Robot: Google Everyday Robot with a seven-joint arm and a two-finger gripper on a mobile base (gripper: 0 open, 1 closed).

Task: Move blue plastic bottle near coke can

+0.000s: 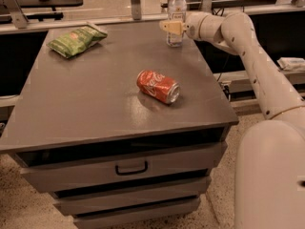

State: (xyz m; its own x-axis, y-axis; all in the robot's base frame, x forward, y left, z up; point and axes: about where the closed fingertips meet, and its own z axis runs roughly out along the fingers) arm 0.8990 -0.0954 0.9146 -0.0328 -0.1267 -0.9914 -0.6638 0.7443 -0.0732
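The clear plastic bottle (177,6) with a white cap stands upright at the table's far right edge. My gripper (170,27) reaches in from the right at the bottle's label height. One pale finger (167,26) crosses in front of the bottle, and the jaws stand open around it. The bottle rests on the table. The red coke can (158,86) lies on its side near the table's middle, well in front of the bottle and apart from the gripper.
A green crisp bag (76,39) lies at the far left of the grey table (86,109). Drawers sit below the front edge. My white arm (257,70) runs along the table's right side. A rail and shelves stand behind the table.
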